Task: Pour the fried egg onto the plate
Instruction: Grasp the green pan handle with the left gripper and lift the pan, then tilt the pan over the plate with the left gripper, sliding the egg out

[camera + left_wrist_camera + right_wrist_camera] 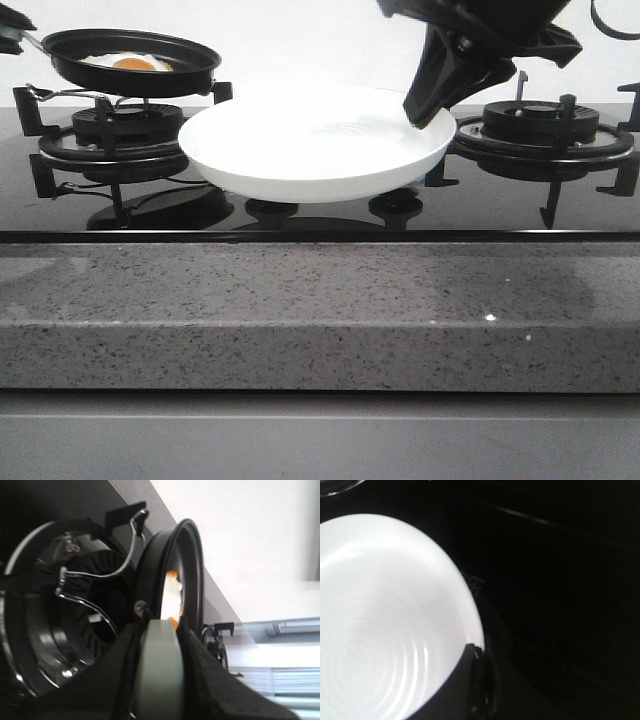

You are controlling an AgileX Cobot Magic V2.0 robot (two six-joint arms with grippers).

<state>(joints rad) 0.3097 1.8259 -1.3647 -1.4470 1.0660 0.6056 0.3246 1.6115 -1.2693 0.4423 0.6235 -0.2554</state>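
A black frying pan [135, 62] hangs slightly tilted just above the left burner, with the fried egg [128, 63], white with an orange yolk, lying inside. My left gripper [159, 630] is shut on the pan's grey-green handle [160, 675]; the front view shows only its tip at the left edge. In the left wrist view the egg [170, 597] lies against the pan floor. The white plate [310, 140] is held up over the middle of the hob, right of the pan. My right gripper [428, 108] is shut on the plate's right rim. The plate [380, 620] holds nothing.
Below lies a black glass hob with a left burner grate [120, 135] and a right burner grate [545, 130]. Two knobs [272, 210] sit under the plate. A speckled grey stone counter edge [320, 310] runs along the front.
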